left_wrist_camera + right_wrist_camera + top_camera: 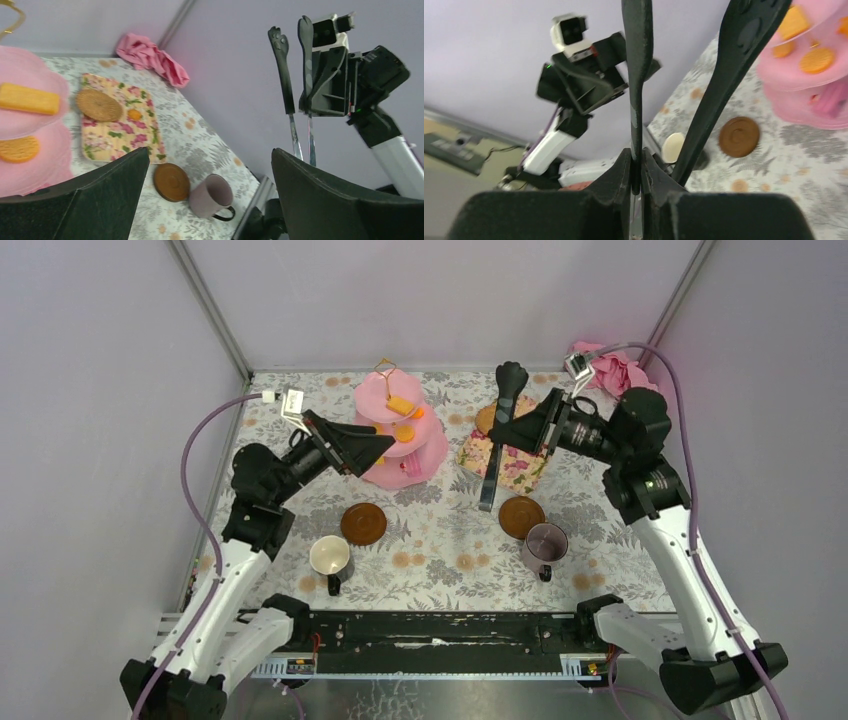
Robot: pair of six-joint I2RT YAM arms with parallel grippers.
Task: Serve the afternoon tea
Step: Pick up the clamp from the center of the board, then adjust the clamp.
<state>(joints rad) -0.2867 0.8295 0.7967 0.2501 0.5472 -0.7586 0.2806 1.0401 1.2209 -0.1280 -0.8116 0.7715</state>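
At the upper centre of the overhead view, we find the pink cake stand [400, 455] carrying biscuits [400, 404], with the left gripper [378, 447] spread wide open just beside it. In the left wrist view, the purple mug [212, 197] stands at lower centre beside a brown saucer [171, 182]. In the right wrist view, the right gripper [636, 167] at bottom centre is clamped on the black tongs [638, 75].
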